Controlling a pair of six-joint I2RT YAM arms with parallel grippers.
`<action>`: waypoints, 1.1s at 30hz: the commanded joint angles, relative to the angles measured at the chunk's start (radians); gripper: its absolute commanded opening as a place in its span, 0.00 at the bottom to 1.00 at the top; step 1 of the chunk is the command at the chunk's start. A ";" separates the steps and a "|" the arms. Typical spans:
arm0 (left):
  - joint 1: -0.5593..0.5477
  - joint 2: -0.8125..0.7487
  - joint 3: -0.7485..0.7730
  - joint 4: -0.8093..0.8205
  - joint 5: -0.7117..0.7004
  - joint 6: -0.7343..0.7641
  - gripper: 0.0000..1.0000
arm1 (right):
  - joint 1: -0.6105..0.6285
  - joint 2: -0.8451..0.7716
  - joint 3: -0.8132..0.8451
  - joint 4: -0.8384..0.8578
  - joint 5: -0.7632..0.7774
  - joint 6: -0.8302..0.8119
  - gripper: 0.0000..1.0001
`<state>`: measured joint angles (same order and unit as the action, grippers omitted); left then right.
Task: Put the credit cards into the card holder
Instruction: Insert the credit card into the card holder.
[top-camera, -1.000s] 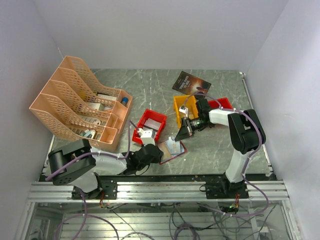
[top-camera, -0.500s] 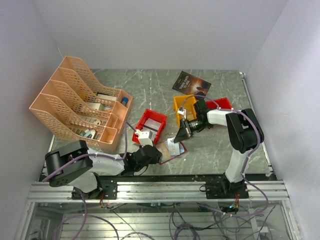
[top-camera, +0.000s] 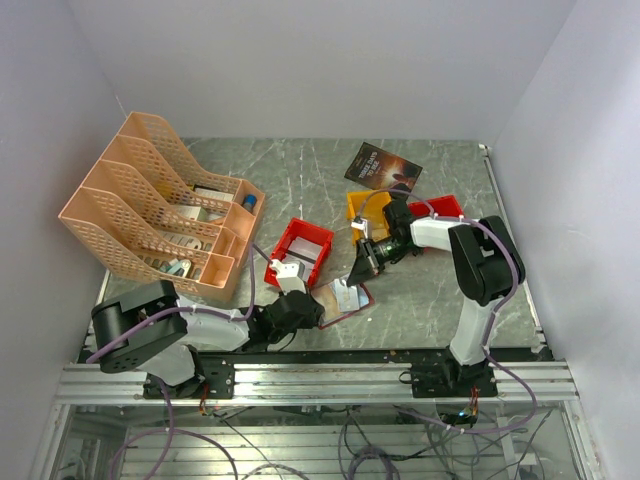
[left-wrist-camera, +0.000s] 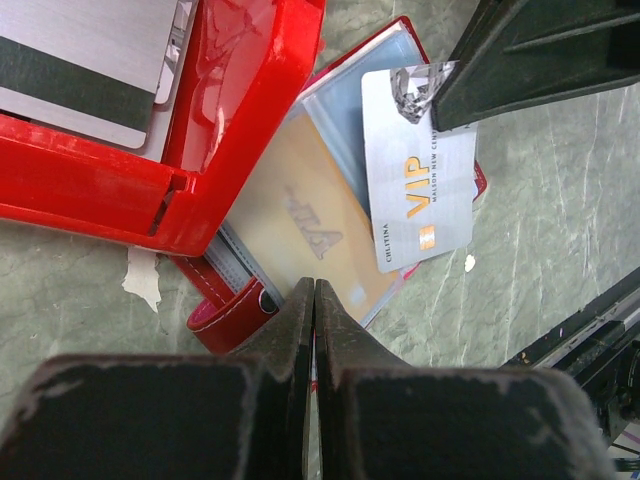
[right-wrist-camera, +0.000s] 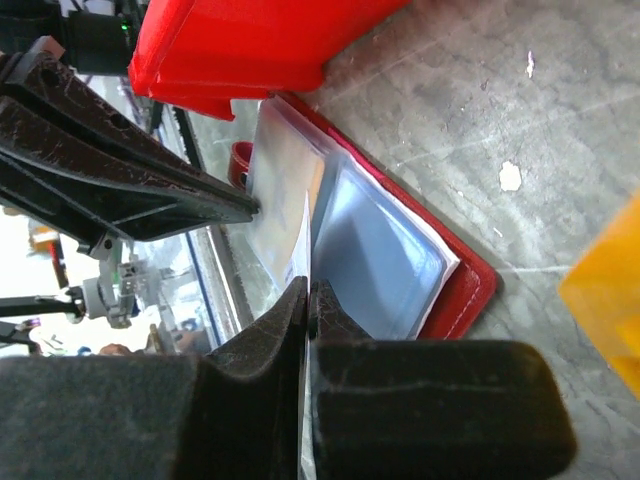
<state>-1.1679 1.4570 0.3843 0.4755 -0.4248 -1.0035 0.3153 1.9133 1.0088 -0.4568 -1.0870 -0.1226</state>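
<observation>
The card holder (top-camera: 340, 304) lies open on the table, dark red with pale bluish pockets (right-wrist-camera: 385, 262) and a snap tab (left-wrist-camera: 228, 318). My right gripper (right-wrist-camera: 307, 285) is shut on a whitish credit card (left-wrist-camera: 418, 180) printed "VIP". The card hangs tilted over the holder's pockets with its lower edge at them. My left gripper (left-wrist-camera: 315, 284) is shut, and its tip rests on the holder's near pocket beside the tab. More credit cards (left-wrist-camera: 85, 60) lie in the red bin (left-wrist-camera: 215, 150) just left of the holder.
A peach file organiser (top-camera: 160, 210) fills the left side. The red bin (top-camera: 300, 250) touches the holder's left edge. A yellow bin (top-camera: 362, 208) and another red bin (top-camera: 442, 207) stand behind my right arm. A dark booklet (top-camera: 383, 165) lies at the back.
My right gripper has moved the card slightly down over the holder's pockets. The left gripper has barely moved.
</observation>
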 joint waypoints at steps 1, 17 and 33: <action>-0.006 0.008 -0.031 -0.068 -0.003 0.012 0.07 | 0.036 0.006 0.031 -0.028 0.107 -0.031 0.00; -0.006 -0.016 -0.050 -0.068 -0.009 0.021 0.07 | 0.109 -0.024 0.069 -0.041 0.276 -0.058 0.00; -0.006 -0.037 -0.045 -0.084 -0.018 0.041 0.07 | 0.148 0.024 0.107 -0.084 0.313 -0.091 0.00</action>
<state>-1.1687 1.4265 0.3626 0.4694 -0.4225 -0.9985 0.4492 1.9011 1.1000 -0.5343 -0.8471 -0.1699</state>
